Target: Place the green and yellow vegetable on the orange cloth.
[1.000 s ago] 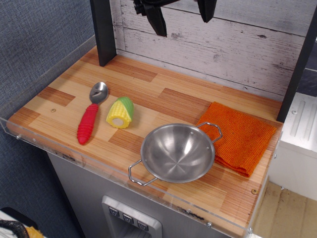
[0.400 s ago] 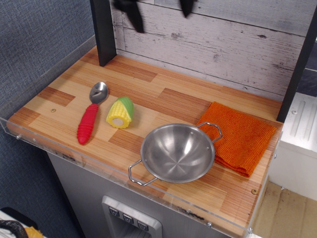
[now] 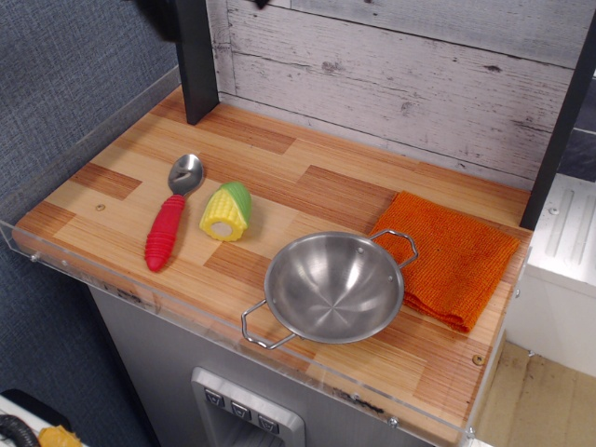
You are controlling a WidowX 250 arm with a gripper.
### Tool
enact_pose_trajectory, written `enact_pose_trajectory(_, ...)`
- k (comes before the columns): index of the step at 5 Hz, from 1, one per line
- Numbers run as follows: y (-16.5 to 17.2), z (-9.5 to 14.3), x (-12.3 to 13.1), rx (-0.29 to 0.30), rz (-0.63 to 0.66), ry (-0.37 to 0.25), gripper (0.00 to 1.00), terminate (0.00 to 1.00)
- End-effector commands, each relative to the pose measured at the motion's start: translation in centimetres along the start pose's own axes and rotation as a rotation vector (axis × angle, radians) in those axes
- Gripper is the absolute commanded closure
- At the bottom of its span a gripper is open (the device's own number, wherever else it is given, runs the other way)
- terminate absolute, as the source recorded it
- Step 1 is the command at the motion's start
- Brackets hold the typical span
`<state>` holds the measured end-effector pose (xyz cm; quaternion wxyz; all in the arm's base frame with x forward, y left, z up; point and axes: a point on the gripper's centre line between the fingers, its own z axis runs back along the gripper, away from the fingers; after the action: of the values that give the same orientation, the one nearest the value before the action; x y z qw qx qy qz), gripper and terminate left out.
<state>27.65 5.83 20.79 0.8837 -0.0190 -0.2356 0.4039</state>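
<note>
The toy corn cob (image 3: 226, 212) lies on the wooden counter left of centre, yellow kernels with a green husk end, its pale cut face toward the front. The orange cloth (image 3: 456, 256) lies flat at the right side of the counter, its left edge tucked under the steel bowl's handle. Of my gripper only a dark blurred part (image 3: 154, 17) shows at the top left edge, high above the counter and far from the corn. Its jaws are not visible.
A red-handled metal spoon (image 3: 170, 220) lies just left of the corn. A steel bowl (image 3: 333, 286) with two wire handles stands between the corn and the cloth. A black post (image 3: 196, 60) stands at the back left. A clear rim borders the counter's front and left.
The gripper has moved left along the top edge, from above the counter's middle to the top left corner, and mostly out of view. The corn, spoon, bowl and cloth have not moved.
</note>
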Motion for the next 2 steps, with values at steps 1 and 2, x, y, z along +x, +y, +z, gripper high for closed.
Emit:
enact_pose_trajectory(1,4.1,-4.8,-0.4,0.101,-0.002,0.083,0.0,0.0)
enact_pose_trajectory(2,3.7,-7.7,-1.0,0.084,-0.016,0.089,0.0,0.0)
